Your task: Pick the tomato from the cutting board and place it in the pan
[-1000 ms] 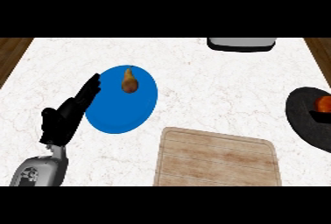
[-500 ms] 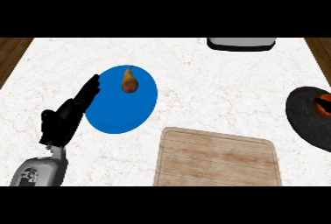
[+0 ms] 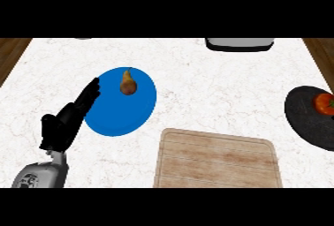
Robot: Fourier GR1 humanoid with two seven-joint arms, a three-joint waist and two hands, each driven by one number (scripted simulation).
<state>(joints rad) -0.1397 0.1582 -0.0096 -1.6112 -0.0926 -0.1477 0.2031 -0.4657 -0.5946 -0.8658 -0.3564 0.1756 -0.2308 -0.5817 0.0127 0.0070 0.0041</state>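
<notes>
Round red tomato [image 3: 325, 103] sits inside the black round pan [image 3: 305, 121], far right of the white marble worktop [image 3: 215, 84]. I see my left hand [image 3: 65, 126] with fingers straight and holding nothing, beside the blue round plate [image 3: 127, 112] carrying a brown pear [image 3: 128, 83].

pear [image 3: 128, 84] on blue plate [image 3: 120, 120] | white counter [image 3: 215, 88] | perhaps a tray [image 3: 239, 43] at far edge

pan [image 3: 305, 115]: right part cut by right edge | tomato [image 3: 325, 104]: right side cut off too | grey object [image 3: 239, 43] at top: mostly cut off, kind unclear | cutting board [image 3: 218, 161]: near edge cut off | plate [image 3: 124, 115]: left rim behind left robot hand [image 3: 63, 126]
</notes>
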